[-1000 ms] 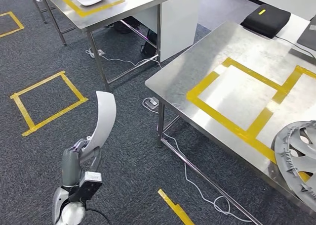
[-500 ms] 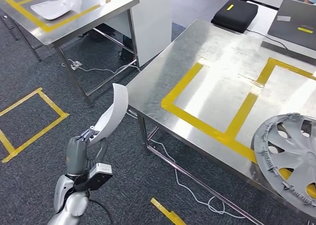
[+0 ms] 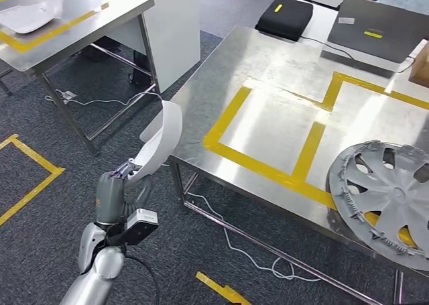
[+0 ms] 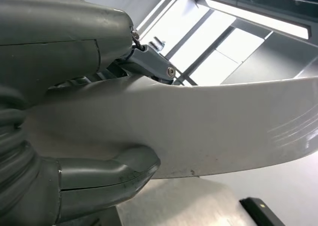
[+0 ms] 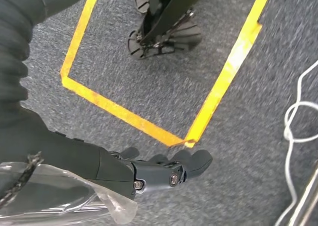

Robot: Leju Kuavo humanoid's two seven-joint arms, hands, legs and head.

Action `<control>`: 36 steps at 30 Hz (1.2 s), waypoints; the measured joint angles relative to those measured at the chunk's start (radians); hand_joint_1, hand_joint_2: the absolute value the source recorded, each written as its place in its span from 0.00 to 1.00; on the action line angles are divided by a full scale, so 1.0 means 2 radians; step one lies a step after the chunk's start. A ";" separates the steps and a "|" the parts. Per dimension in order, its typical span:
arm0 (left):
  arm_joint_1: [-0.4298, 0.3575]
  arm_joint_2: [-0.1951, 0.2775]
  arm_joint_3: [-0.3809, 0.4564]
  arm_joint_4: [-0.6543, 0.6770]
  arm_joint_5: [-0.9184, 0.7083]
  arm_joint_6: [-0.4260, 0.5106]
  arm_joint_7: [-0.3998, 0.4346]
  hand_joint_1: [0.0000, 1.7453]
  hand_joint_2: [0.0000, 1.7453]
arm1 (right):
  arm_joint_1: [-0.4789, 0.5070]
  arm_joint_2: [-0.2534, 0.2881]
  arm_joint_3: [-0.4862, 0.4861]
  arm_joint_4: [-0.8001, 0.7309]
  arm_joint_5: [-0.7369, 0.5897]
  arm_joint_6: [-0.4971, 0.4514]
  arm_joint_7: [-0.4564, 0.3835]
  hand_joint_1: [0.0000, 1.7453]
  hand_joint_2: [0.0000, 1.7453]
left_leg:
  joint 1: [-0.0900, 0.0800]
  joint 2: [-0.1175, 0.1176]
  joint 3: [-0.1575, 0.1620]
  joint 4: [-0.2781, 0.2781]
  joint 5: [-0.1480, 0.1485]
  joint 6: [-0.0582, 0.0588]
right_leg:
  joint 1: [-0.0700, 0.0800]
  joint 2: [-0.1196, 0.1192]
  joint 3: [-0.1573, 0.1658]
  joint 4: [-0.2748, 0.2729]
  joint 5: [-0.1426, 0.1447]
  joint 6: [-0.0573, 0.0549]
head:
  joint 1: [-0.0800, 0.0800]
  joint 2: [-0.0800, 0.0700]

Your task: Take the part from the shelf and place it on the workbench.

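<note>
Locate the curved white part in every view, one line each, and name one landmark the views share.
Head view: the curved white part rises from the left hand, left of the steel workbench corner.
Left wrist view: the part spans the picture, gripped by the hand.
Right wrist view: not in it.
Shared landmark: yellow tape on the grey carpet.

head view: taken from high, aimed forward and down over workbench [image 3: 263, 84] and carpet [image 3: 45, 238] | left wrist view: set close behind left hand [image 4: 56, 136], held part [image 4: 210, 131] also seen from head | right wrist view: aimed down at carpet past right hand [image 5: 150, 171]
</note>
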 joint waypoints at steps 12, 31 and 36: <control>-0.008 0.001 -0.004 0.004 -0.003 -0.002 0.004 1.00 1.00 | -0.004 -0.001 0.001 0.000 0.002 0.001 0.000 0.00 1.00 | -0.002 -0.013 -0.030 0.099 -0.066 -0.024 | 0.002 0.003 0.064 -0.127 0.051 -0.025 | -0.004 0.000; -0.025 -0.002 -0.009 0.024 -0.008 -0.009 0.008 1.00 1.00 | -0.002 -0.003 0.001 0.001 0.006 0.003 0.000 0.00 1.00 | 0.000 0.004 0.018 -0.014 -0.004 0.001 | -0.005 -0.003 -0.001 -0.017 0.016 0.008 | 0.002 0.000; -0.026 -0.002 -0.009 0.025 -0.009 -0.009 0.008 1.00 1.00 | -0.004 -0.003 0.001 0.001 0.006 0.003 0.000 0.00 1.00 | -0.006 0.026 0.026 -0.011 -0.013 -0.012 | -0.001 -0.029 0.063 -0.131 0.054 -0.001 | 0.002 0.000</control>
